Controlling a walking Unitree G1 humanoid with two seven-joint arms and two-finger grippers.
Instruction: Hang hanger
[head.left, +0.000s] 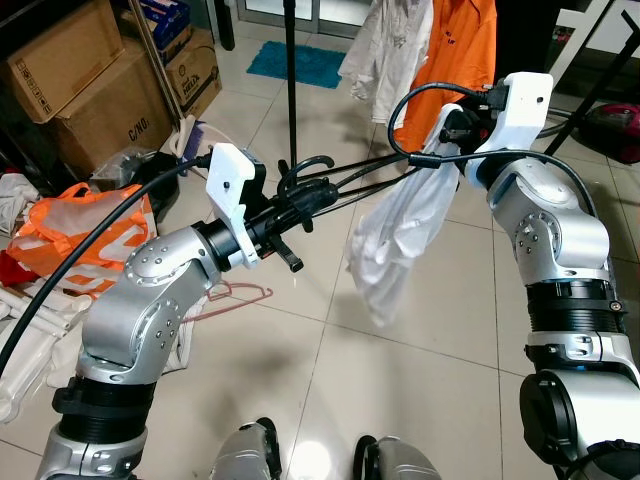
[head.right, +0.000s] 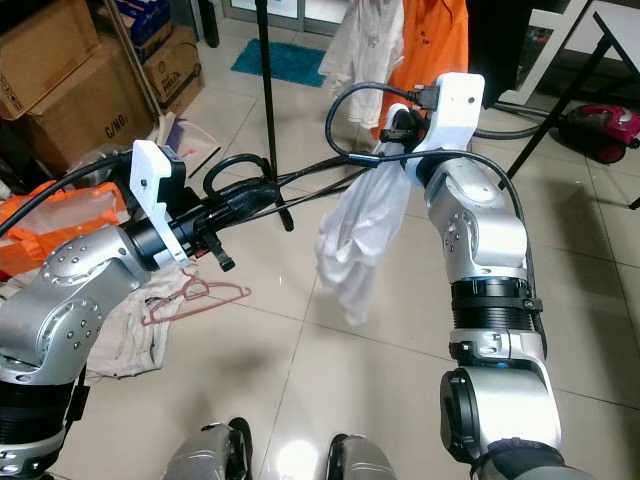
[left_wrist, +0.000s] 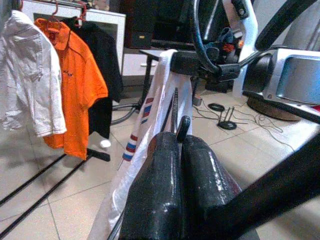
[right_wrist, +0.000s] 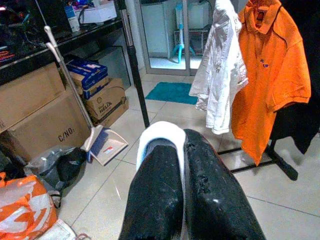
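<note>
We hold hanger (left_wrist: 175, 107) in left gripper (left_wrist: 181, 150), fingers pinched on it; right gripper (right_wrist: 182, 150) clamps white garment (head.left: 395, 240). Risk: garment slips off hanger, far from rack (right_wrist: 132, 65).

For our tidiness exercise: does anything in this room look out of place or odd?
Yes. A pink hanger lies on the floor tiles on a heap of pale clothes instead of hanging, and an orange bag sits dumped beside the cardboard boxes.
</note>
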